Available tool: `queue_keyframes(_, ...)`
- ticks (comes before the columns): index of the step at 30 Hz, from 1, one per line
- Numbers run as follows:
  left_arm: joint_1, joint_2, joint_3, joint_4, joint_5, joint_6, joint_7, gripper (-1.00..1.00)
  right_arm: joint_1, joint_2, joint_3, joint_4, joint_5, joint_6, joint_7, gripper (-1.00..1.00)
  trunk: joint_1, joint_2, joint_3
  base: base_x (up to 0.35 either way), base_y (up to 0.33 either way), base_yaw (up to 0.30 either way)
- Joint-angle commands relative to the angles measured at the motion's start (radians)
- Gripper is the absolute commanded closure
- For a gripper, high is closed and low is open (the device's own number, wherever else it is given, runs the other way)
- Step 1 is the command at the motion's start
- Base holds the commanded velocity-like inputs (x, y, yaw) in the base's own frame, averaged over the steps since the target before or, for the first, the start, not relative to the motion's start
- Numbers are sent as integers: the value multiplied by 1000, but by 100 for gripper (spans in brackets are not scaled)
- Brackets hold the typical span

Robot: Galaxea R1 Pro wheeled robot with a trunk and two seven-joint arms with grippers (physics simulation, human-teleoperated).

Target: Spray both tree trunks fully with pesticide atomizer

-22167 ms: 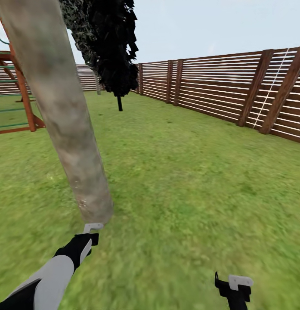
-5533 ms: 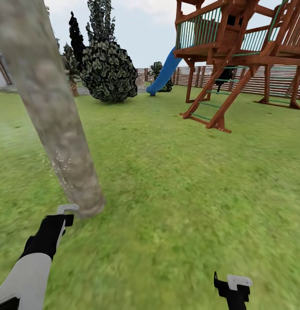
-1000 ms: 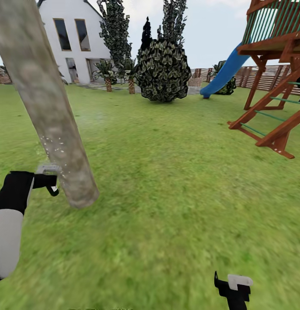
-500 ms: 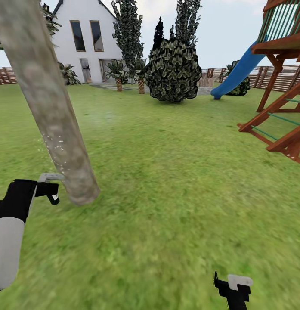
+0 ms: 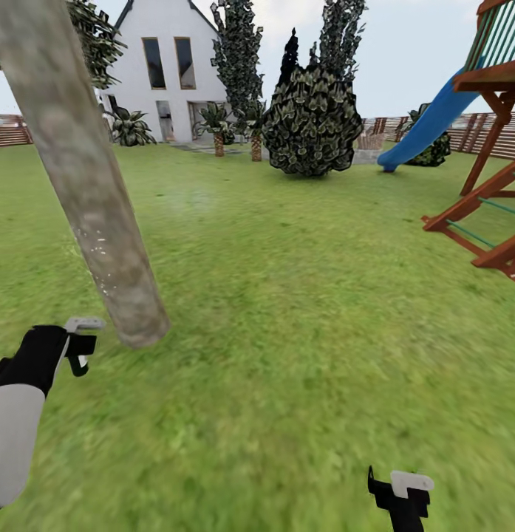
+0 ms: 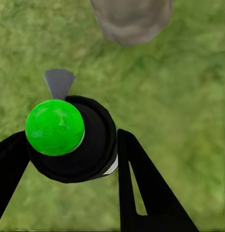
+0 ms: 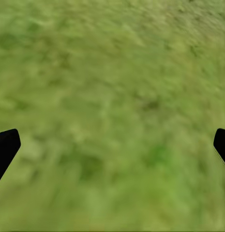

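- Head camera looks forward and down across the lawn [image 5: 301, 295], with the tree trunk [image 5: 87, 185] close by.
- Left wrist camera peers along its fingers [image 6: 141, 183]; beyond them, near, stand the same trunk [image 6: 131, 19] and grass.
- Right wrist camera faces blurred grass [image 7: 112, 116] beyond its fingers [image 7: 6, 147].

Green lawn [image 5: 309, 310] underfoot, rolling out all around the tree trunk [image 5: 87, 185] rooted in it. Past that trunk, a round dark bush [image 5: 312, 122] sits on the grass; off beside it, the wooden playhouse legs [image 5: 482, 222].
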Motion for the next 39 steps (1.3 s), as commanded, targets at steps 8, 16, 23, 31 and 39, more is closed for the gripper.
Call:
queue_keyframes(8,37,-3,5,12,3,-7,27,100,0,0,0,0,0,0,0,-100,0,0,0,229,-190,11)
queue_keyframes(16,66,-5,7,76,80,-95,148,100,0,0,0,1,0,0,0,-100,0,0,0,239,-178,34)
queue_keyframes(23,66,0,5,77,135,-98,212,100,0,0,0,1,0,0,0,-100,0,0,0,164,-223,267)
queue_keyframes(31,80,5,12,74,135,-103,225,100,0,0,0,1,0,0,0,-100,0,0,0,256,-158,184)
queue_keyframes(39,120,-12,67,235,146,-348,304,100,0,0,0,1,0,0,0,-100,0,0,-1,313,-68,98)
